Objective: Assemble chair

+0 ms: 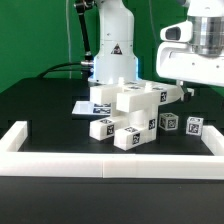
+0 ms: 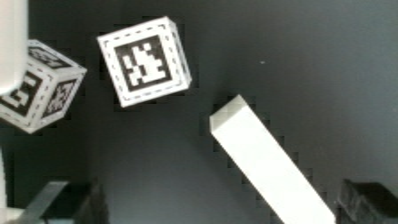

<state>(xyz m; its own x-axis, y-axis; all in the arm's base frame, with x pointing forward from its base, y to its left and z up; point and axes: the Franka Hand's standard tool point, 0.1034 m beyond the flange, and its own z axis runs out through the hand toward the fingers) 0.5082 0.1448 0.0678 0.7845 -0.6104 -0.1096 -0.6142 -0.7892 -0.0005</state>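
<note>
The chair's white blocky parts [image 1: 125, 112] lie joined in one piece at the middle of the black table, with black-and-white tags on their faces. Two small tagged blocks [image 1: 168, 122] [image 1: 194, 126] stand apart toward the exterior view's right. My gripper [image 1: 192, 80] hangs low above that right side, with a finger close beside the white chair piece. In the wrist view a tagged cube [image 2: 36, 85] and a tagged square piece [image 2: 146, 62] lie below. The gripper [image 2: 210, 215] is open, with its dark fingers [image 2: 54, 205] wide apart and nothing between them.
A low white border rail [image 1: 110, 162] runs along the table's front and up both sides. The robot's base [image 1: 112, 50] stands behind the joined parts, with the marker board [image 1: 80, 107] beside it. A long plain white bar [image 2: 267, 160] crosses the wrist view below the fingers.
</note>
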